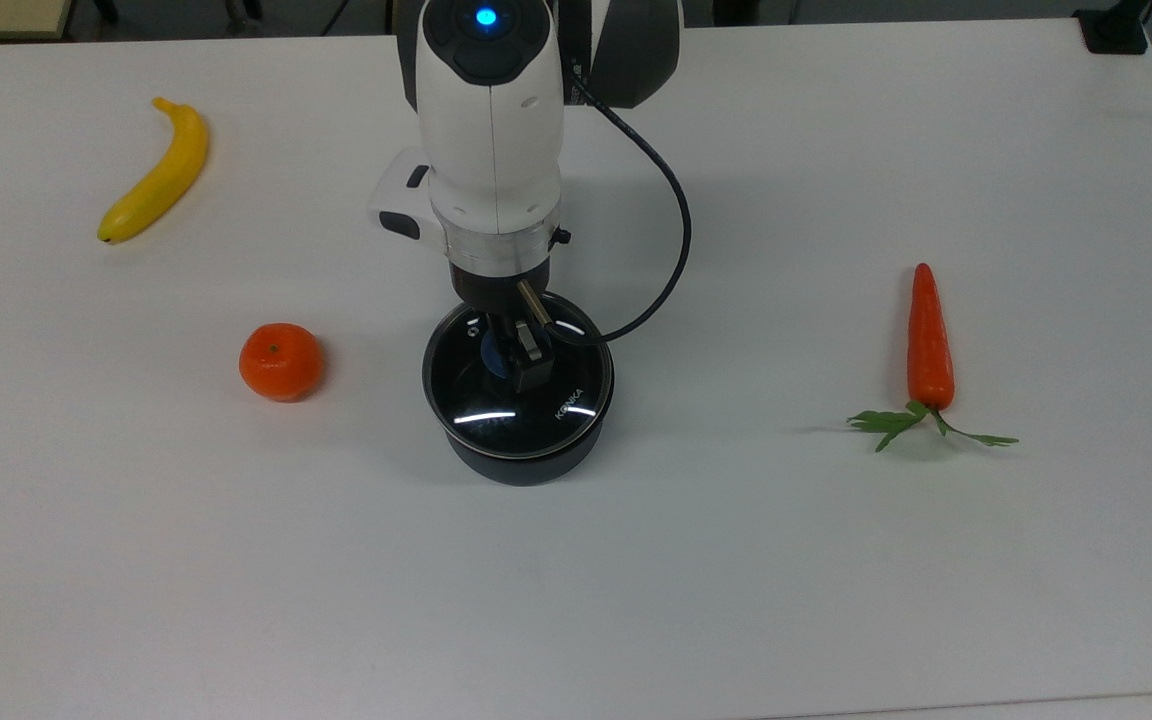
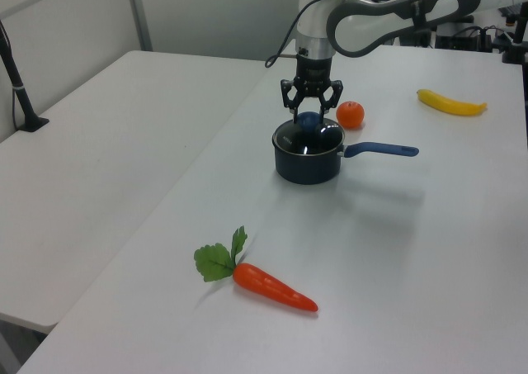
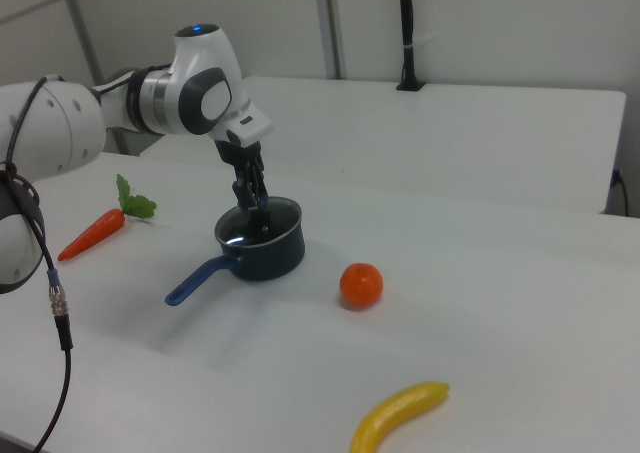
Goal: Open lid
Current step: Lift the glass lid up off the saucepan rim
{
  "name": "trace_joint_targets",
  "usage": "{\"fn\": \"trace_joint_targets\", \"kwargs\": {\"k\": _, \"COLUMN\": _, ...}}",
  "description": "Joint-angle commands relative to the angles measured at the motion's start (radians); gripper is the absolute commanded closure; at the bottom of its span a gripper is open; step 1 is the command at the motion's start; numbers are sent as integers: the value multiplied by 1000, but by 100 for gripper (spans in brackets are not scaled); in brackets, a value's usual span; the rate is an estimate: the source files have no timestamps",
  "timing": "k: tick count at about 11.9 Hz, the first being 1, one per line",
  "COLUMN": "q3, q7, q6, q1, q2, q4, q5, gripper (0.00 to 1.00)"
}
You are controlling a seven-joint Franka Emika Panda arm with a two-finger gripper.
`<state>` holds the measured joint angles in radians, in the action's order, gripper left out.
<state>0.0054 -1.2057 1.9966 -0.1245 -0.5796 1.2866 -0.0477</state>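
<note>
- Your hand (image 2: 310,114) hangs straight down over the saucepan (image 2: 307,161), its fingers set either side of the blue knob (image 2: 308,120); in the left view they straddle it and have closed until the knob stopped them, so you are part open but clamped on it
- The lid (image 1: 518,388) sits flat on the saucepan near the middle of the bench (image 1: 836,560), and the knob at its centre is the one part that stands proud of the glass, which is likely why you came in from above
- The saucepan's blue handle (image 3: 198,279) points away from the hand and does not cross your path
- The orange (image 1: 280,361) lies near the pan on the top view's left; the banana (image 1: 157,173) and the carrot (image 1: 928,340) lie well apart
- Nothing stands over the lid but your own cable (image 1: 661,215), looping clear on the top view's right, so a straight lift looks free
</note>
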Motion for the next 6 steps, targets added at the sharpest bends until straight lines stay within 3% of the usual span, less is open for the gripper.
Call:
{"fn": "trace_joint_targets", "kwargs": {"k": 1, "q3": 2, "q7": 44, "q6": -44, "q1": 17, "q2": 116, "q4": 63, "q5": 29, "gripper": 50}}
{"fn": "trace_joint_targets", "kwargs": {"k": 3, "q3": 5, "q7": 104, "q6": -45, "q1": 54, "q2": 200, "q4": 127, "q5": 63, "gripper": 50}}
{"fn": "trace_joint_targets", "kwargs": {"k": 6, "q3": 93, "q7": 251, "q6": -47, "q1": 207, "q2": 335, "q4": 261, "q5": 94, "gripper": 50}}
